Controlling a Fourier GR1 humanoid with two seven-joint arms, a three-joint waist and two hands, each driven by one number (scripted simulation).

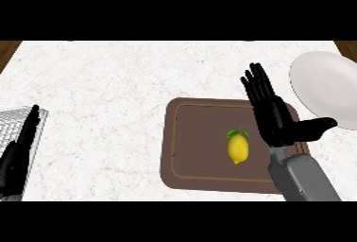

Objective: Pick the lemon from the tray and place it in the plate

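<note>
Approach step: right hand (277,120), fingers (259,87) spread wide, hovered beside lemon (238,147) on tray (182,142). Next, probably: close around it.

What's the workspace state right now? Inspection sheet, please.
Surface: white marbled counter.
Job's things: lemon lying on brown tray; white plate right of the tray, nothing on it.
Clutter: grey ridged object at the left edge, partly cut off.
Hands: right hand open, fingers straight, over the tray's right edge, apart from the lemon; left hand open, resting at lower left.
Cables: nothing seen.
Surroundings: brown wood at the top corners.
</note>
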